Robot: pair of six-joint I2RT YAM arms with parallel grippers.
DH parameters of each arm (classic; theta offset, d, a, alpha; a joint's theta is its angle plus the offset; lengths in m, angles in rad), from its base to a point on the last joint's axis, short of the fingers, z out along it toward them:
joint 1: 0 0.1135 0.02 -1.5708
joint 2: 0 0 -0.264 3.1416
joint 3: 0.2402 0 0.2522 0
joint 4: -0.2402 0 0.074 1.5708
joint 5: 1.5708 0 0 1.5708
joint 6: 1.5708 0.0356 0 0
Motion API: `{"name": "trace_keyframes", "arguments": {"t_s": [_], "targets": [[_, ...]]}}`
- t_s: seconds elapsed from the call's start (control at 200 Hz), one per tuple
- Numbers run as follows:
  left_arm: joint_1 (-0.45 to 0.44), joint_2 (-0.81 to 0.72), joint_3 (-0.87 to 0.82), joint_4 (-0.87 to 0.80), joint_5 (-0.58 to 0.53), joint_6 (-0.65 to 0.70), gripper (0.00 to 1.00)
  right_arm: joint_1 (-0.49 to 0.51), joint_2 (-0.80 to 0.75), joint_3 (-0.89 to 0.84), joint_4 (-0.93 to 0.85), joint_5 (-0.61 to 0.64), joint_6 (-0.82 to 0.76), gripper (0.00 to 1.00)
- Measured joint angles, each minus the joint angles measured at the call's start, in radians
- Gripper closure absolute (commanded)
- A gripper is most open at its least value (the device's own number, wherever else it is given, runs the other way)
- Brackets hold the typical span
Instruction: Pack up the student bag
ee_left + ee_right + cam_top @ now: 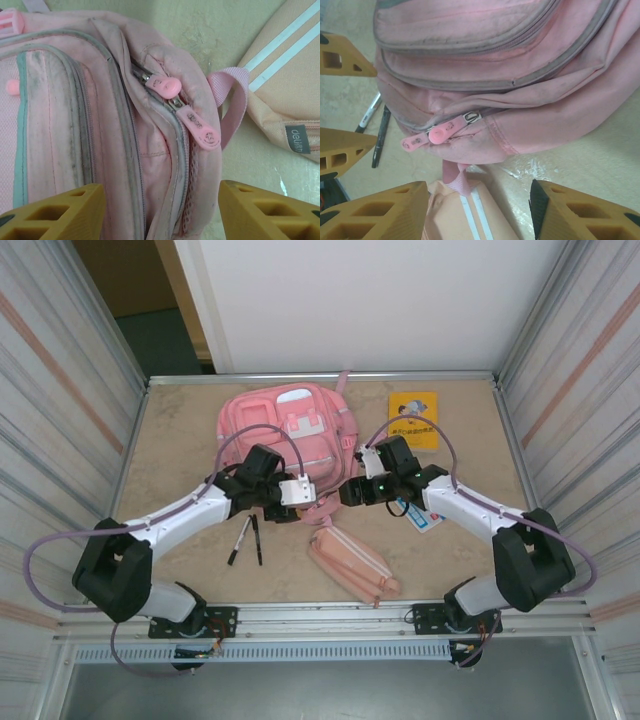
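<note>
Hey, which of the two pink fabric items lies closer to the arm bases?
The small oblong pencil case, with white stripes; the big backpack lies farther back.

Beige counter [180,430] w/ mottled, stone-like top, thin metal edging round it. Left side wall [50,370] & right side wall [590,350]: ribbed pale panels, each w/ a faint orange stripe running diag. Back: plain white panel [380,300], evenly lit. Top-left corner opens onto a dark gap [150,345] beside a brown board [120,270]. Near edge: aluminium rail [330,612], slotted strip [330,650] below it, then a flat grey surface [320,690]. Light soft & diffuse, shadows faint.
</note>
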Motion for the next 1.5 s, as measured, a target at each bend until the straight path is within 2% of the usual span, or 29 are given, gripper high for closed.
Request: {"name": "trace_keyframes", "arguments": {"t_s": [0.195, 0.306, 0.366, 0.461, 0.516, 0.682, 0.822, 1.173, 1.498], "targets": [[-0.003, 0.023, -0.043, 0.023, -0.013, 0.023, 0.40, 0.008, 0.012, 0.000, -0.002, 0.000, 0.000, 0.44], [-0.004, 0.055, -0.044, 0.029, -0.033, 0.023, 0.45, 0.009, 0.013, 0.003, -0.015, 0.000, 0.000, 0.43], [-0.004, 0.073, -0.041, 0.032, -0.056, 0.024, 0.56, 0.009, 0.013, 0.005, -0.019, -0.002, 0.000, 0.41], [-0.004, 0.109, -0.023, 0.034, -0.077, 0.021, 0.90, 0.009, 0.021, 0.016, -0.028, -0.021, 0.000, 0.39], [-0.005, 0.124, -0.013, 0.033, -0.081, 0.028, 1.00, 0.009, 0.034, 0.033, -0.041, -0.030, -0.001, 0.39], [-0.003, 0.120, 0.000, 0.040, -0.062, 0.046, 1.00, 0.010, 0.083, 0.104, -0.095, -0.055, -0.005, 0.43], [0.018, 0.053, -0.014, 0.054, -0.003, 0.060, 1.00, 0.019, 0.097, 0.162, -0.151, -0.039, -0.032, 0.45], [0.056, -0.077, -0.018, 0.043, 0.100, 0.068, 1.00, 0.150, 0.097, 0.325, -0.232, 0.134, -0.172, 0.40], [0.071, -0.095, -0.031, 0.022, 0.158, 0.076, 1.00, 0.155, 0.132, 0.366, -0.268, 0.222, -0.260, 0.49]]}}
